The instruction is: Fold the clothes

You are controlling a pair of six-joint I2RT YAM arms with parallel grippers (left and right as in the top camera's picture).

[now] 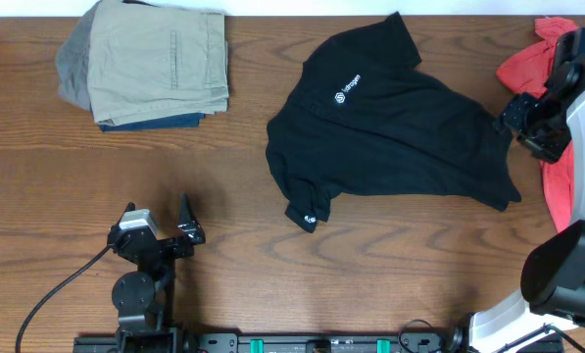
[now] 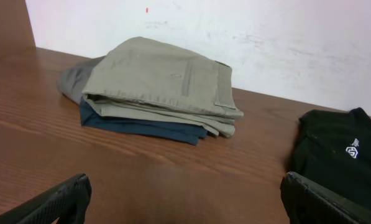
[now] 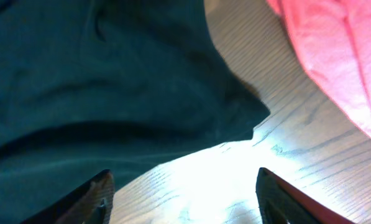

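— Right of the folded pile [image 1: 160, 64], what lies there?
— Black shirt [image 1: 390, 127], spread out, rumpled; right gripper [image 3: 182, 193] over its edge farthest from the pile, jaws parted, empty; left gripper [image 2: 185, 199] faces the pile, wide open

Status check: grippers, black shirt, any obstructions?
Left gripper open, empty. Right gripper open, empty, over the black shirt edge. Shirt spread out, logo up, not yet folded. Coral-red shirt close beside it, apart; folded pile well off.

The black shirt [image 1: 390, 127] carries a small white logo [image 1: 340, 96] on the chest. The white lettering [image 1: 353, 85] beside it is too small to read. Another tiny white mark [image 1: 310, 218] sits on one sleeve hem, also unreadable.
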